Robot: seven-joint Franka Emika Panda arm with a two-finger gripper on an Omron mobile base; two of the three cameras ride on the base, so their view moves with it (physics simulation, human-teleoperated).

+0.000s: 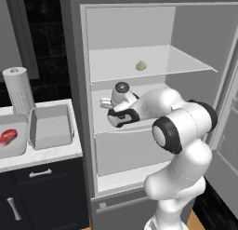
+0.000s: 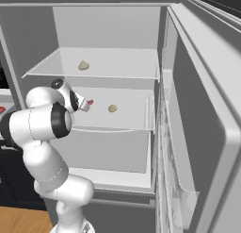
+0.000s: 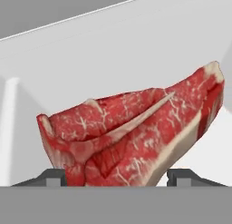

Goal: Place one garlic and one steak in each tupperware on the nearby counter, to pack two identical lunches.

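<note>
Open fridge [image 2: 113, 34], arm reaching into the middle shelf [image 2: 132, 116]. Gripper [image 3: 116, 175] sits just over that shelf with a raw steak [image 3: 136, 137] between its fingers [image 3: 54, 177]; fingers clenched on the steak, one tip at each side of its lower edge. In the hand view the steak's long axis runs from lower left up to upper right, fat-rimmed end at the upper right; it's tilted, not flat. From the right base view only a red sliver of it shows at the gripper tip.

Around it: one garlic [image 2: 112, 108] on the same middle shelf, near the gripper but apart from it. Second garlic [image 1: 141, 65] on the upper shelf, alone. Fridge door [image 2: 207, 114] swung open at the right.

Counter [image 1: 46, 154] left of the fridge: two tupperware side by side, touching or nearly. Nearer tupperware [image 1: 51, 125] looks bare inside; the far one [image 1: 16, 145] already holds a steak [image 1: 8, 137]. Paper-towel roll [image 1: 18, 89] stands upright behind them.
</note>
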